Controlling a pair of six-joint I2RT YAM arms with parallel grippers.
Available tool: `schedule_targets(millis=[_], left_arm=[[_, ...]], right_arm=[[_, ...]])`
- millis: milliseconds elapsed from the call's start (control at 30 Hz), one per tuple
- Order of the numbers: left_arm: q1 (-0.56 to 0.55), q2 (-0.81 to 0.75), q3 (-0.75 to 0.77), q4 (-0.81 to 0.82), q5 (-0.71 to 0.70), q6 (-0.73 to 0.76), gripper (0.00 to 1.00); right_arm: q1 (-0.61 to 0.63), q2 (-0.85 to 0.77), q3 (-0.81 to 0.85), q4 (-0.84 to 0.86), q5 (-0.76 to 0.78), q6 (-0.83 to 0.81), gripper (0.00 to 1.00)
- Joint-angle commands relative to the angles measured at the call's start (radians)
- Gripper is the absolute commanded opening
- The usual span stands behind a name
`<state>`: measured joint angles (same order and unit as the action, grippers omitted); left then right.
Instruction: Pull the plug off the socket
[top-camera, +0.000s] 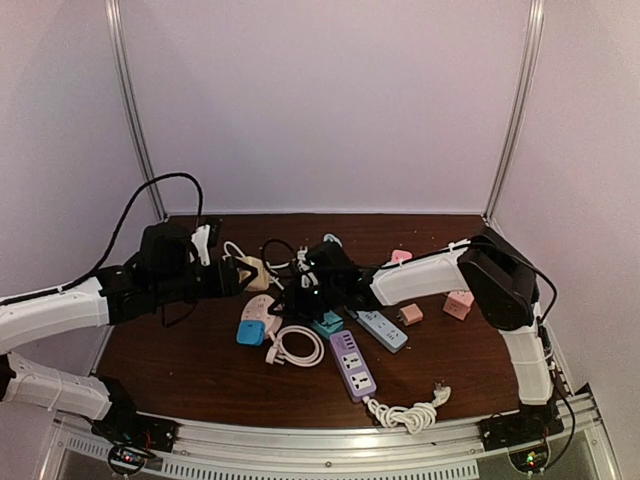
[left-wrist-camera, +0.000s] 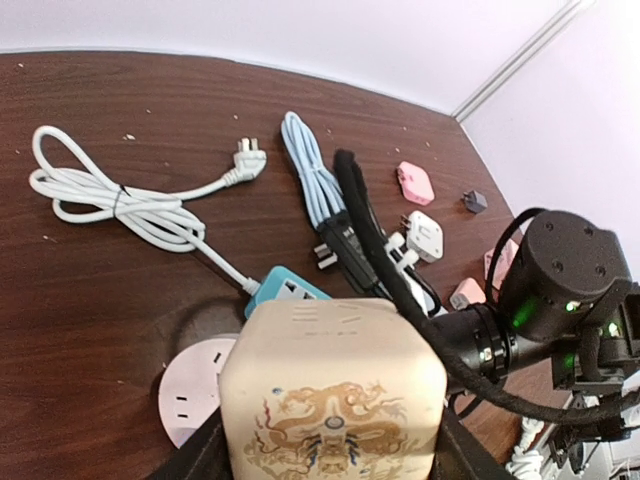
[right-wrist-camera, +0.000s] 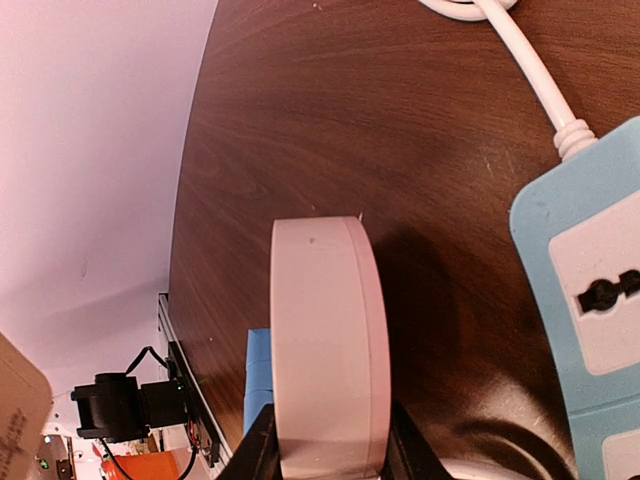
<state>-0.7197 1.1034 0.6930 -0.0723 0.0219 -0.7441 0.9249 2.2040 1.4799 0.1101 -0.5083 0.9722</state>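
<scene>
My left claw (left-wrist-camera: 330, 460) is clamped on a cream cube socket (left-wrist-camera: 330, 385), with one dark finger on each side. The cube has rounded corners and a brown dragon-like print on the face toward my wrist, and it is held up above the bench (left-wrist-camera: 90, 300). Its other faces are turned away, so what is seated in it cannot be told. A thick black cable (left-wrist-camera: 375, 240) runs past the cube's top edge toward the right and out of the picture. My right claw (right-wrist-camera: 330, 450) is closed narrow on a round white socket (right-wrist-camera: 325, 330). The socket shows edge-on as a thick smooth disc near a light blue power strip (right-wrist-camera: 590, 290). Only a little of each finger shows at the bottom edge, and the disc's flat faces are out of sight. A blue shape behind the disc is mostly covered. From above, both claws come close together at mid-bench among tangled cords too small to sort out.
</scene>
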Motion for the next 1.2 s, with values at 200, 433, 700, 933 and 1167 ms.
schedule_targets(millis=[200,433,700,933,1167], left_arm=[[0.111,0.012,0.103,-0.259,-0.148,-0.017,0.23],[0.174,0.087,0.129,-0.346,-0.154,-0.009,0.24],[0.234,0.205,0.156,-0.376,-0.140,0.039,0.24],[0.299,0.306,0.200,-0.396,-0.069,0.064,0.24],[0.366,0.330,0.203,-0.368,0.054,0.060,0.24]], right_arm=[[0.018,0.035,0.036,-0.037,-0.022,-0.040,0.02],[0.045,0.075,0.102,-0.081,-0.041,-0.072,0.10],[0.042,0.071,0.127,-0.149,-0.012,-0.115,0.24],[0.042,0.068,0.144,-0.185,0.007,-0.153,0.46],[0.041,0.042,0.147,-0.204,0.036,-0.187,0.64]])
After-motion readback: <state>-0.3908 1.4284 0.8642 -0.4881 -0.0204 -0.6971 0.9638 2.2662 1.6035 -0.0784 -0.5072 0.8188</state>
